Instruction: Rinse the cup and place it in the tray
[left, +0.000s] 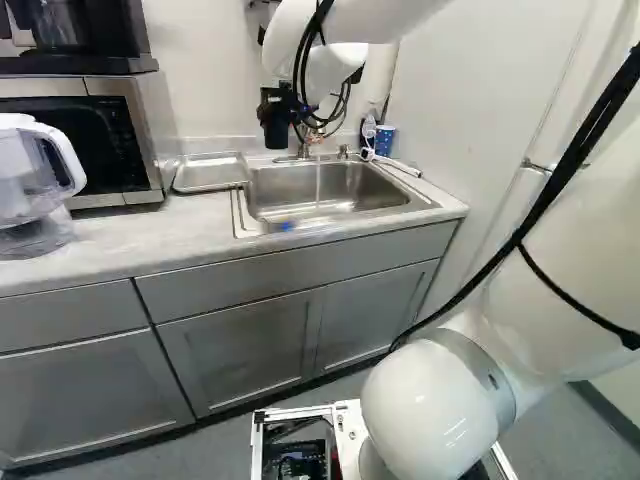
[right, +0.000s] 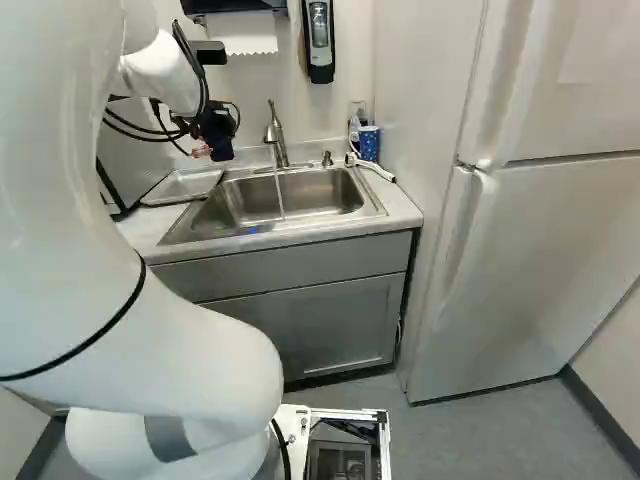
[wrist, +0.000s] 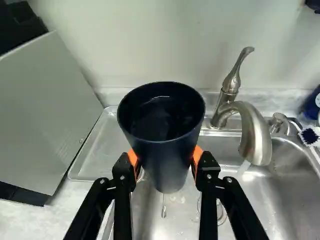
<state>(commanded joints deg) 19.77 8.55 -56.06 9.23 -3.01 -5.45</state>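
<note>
I had the dark navy, tapered cup (wrist: 169, 160) gripped in the black jaws (left: 276, 108), an orange pad pressed on either side of it. Its open mouth showed in the wrist view, and it hung in the air above the stainless steel sink (right: 290, 212), between the faucet and the tray. Beside it, the brushed-metal faucet (wrist: 256, 135) was running, a thin stream dropping into the basin, clear of the cup's outside. On the other side of the cup, the shallow metal tray (left: 210, 173) lay on the pale stone-look counter (left: 105, 240), right by the sink's rim.

Past the tray I had a silver-and-black microwave (left: 150, 130) with a black appliance (left: 75, 30) on top, and a clear pitcher with a white handle (left: 30, 185) in front. At the sink's far side from the tray stood a blue patterned paper cup (right: 369, 143), a clear bottle (right: 354, 130) next to it and a white-handled brush (wrist: 309, 136) nearby. Grey cabinets (left: 240, 350) ran below; a white refrigerator (right: 545, 260) stood to the right in the right base view.
</note>
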